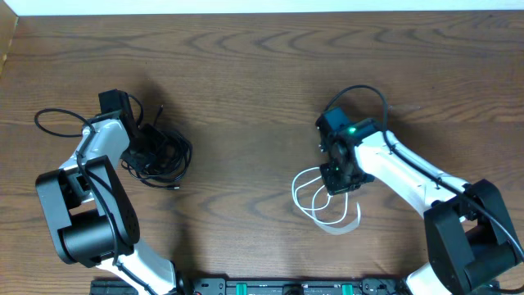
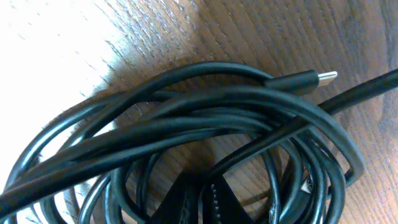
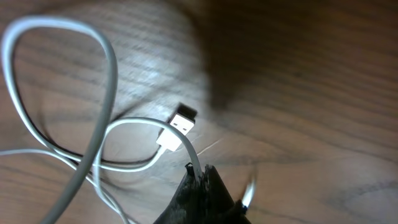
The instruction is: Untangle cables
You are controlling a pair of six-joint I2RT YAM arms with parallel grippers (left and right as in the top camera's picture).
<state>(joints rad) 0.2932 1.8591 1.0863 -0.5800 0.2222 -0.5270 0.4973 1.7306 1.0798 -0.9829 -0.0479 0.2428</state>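
Black cable tangle (image 1: 164,160), 9 o'clock, left claw (image 2: 200,193) closed within; white cable (image 3: 114,78), likely light and limp, pinched by right claw (image 3: 202,177) near plug (image 3: 177,127).

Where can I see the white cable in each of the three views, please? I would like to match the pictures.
Overhead: the white cable lies right of centre, low in the picture, looped under the right gripper.
Left wrist: not in it; only black cables show.
Right wrist: it loops across the left half, with its plug near the centre.
Shared landmark: the right gripper, at the bottom edge of its own view, where the cable runs in.
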